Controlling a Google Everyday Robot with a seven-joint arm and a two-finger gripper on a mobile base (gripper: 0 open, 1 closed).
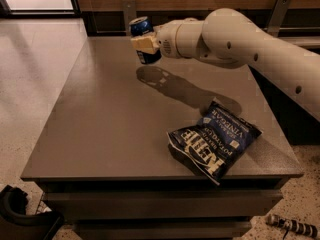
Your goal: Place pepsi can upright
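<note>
Hand [145, 45] clenched on pepsi can [140, 26], approx upright, abv table [100, 114]; crisp bag [215, 140] reads "KETTLE".

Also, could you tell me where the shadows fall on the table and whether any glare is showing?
Camera view: the gripper, holding the pepsi can above the far side of the table, and the arm cast one dark shadow stretching toward the crisp bag; the upper-left corner is washed out bright.
</note>
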